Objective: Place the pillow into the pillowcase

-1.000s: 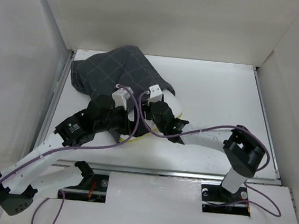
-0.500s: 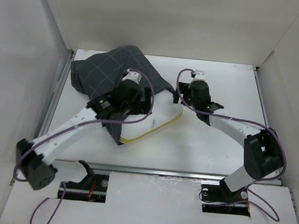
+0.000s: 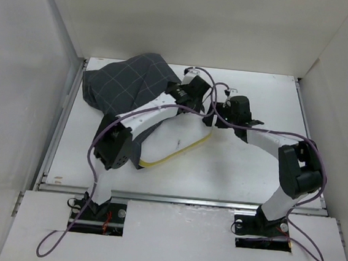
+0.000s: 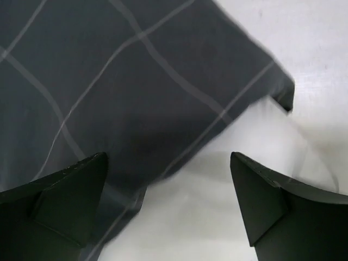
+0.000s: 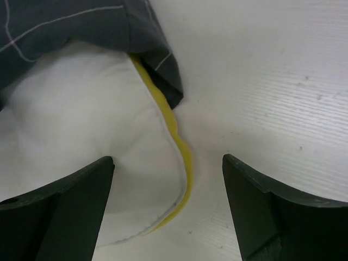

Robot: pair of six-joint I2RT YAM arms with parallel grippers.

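While both sets of jaws are standing wide apart and gripping nothing, the pillow (image 3: 174, 138) is lying half inside the pillowcase (image 3: 126, 86) on the white surface (image 3: 251, 162), its far-left part covered by the cloth and its near-right part sticking out bare.

The left gripper (image 3: 188, 95) is hovering over the right end of the pillowcase mouth. In its wrist view, the checked cloth (image 4: 109, 81) is filling the space between and beyond the jaws (image 4: 167, 163), with the white pillow (image 4: 196, 223) showing just under the hem.

The right gripper (image 3: 211, 117) is hanging just beside the pillow's far-right corner. In its own view the jaws (image 5: 167, 163) are straddling the yellow piped edge (image 5: 178, 144), with white pillow (image 5: 81, 136) on the left, bare surface on the right, and the pillowcase corner (image 5: 65, 22) lying above.

Compared with half a second ago, the left arm is now reaching farther back, from over the pillow to the cloth's right corner, and its elbow is now sitting close to the base. The right gripper is sitting slightly nearer the pillow. The pillow and case are lying much as before.

How deep the pillow is going into the case is hidden by the cloth. The left arm is crossing part of the pillow in the top view, and the left wrist view is blurring at the hem.
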